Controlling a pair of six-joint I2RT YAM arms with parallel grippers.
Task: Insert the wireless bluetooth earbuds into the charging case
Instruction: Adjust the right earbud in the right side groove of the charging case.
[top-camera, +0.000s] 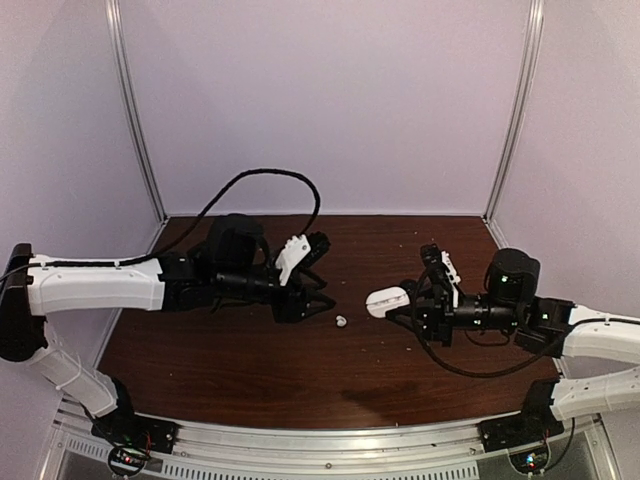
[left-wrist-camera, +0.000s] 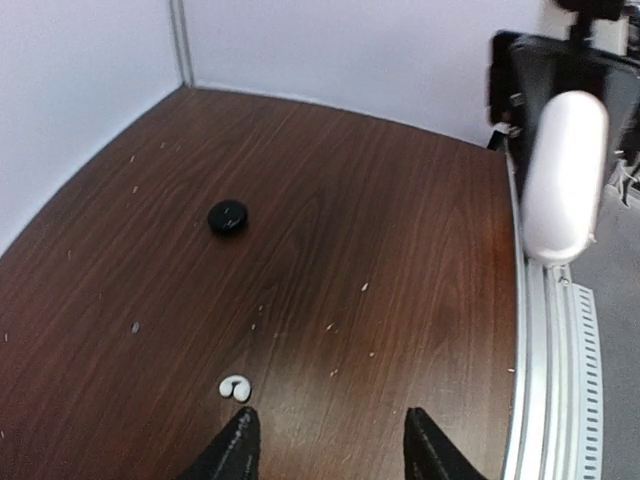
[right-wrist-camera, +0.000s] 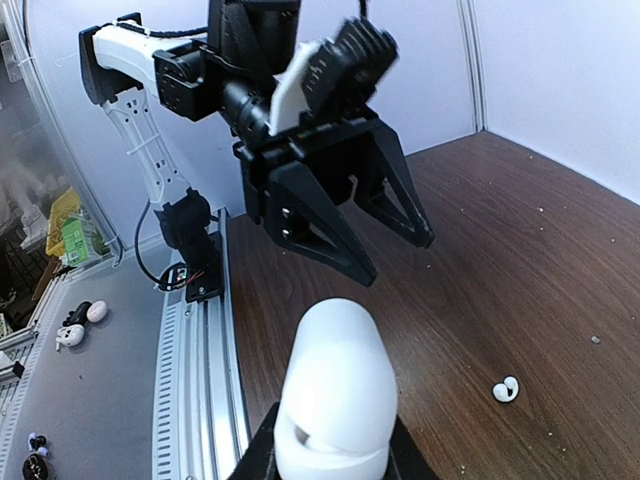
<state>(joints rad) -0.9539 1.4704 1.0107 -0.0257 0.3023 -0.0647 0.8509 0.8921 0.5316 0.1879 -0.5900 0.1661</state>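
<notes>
One white earbud (top-camera: 341, 321) lies on the brown table, a curled bean shape; it also shows in the left wrist view as the earbud (left-wrist-camera: 236, 388) and in the right wrist view as the earbud (right-wrist-camera: 506, 389). My left gripper (top-camera: 325, 285) hangs just left of and above it, jaws open and empty (left-wrist-camera: 332, 445), the bud just ahead of its left finger (left-wrist-camera: 240, 445). My right gripper (top-camera: 405, 302) is shut on the white oval charging case (top-camera: 386, 300), held off the table and pointing at the left gripper (right-wrist-camera: 395, 258). The case (right-wrist-camera: 335, 390) looks closed, with only a seam showing.
A black round puck (left-wrist-camera: 227, 217) sits farther out on the table. The aluminium rail (left-wrist-camera: 545, 380) runs along the table's near edge. White walls close in the back and sides. Small white items (right-wrist-camera: 75, 330) lie on the grey surface beyond the rail.
</notes>
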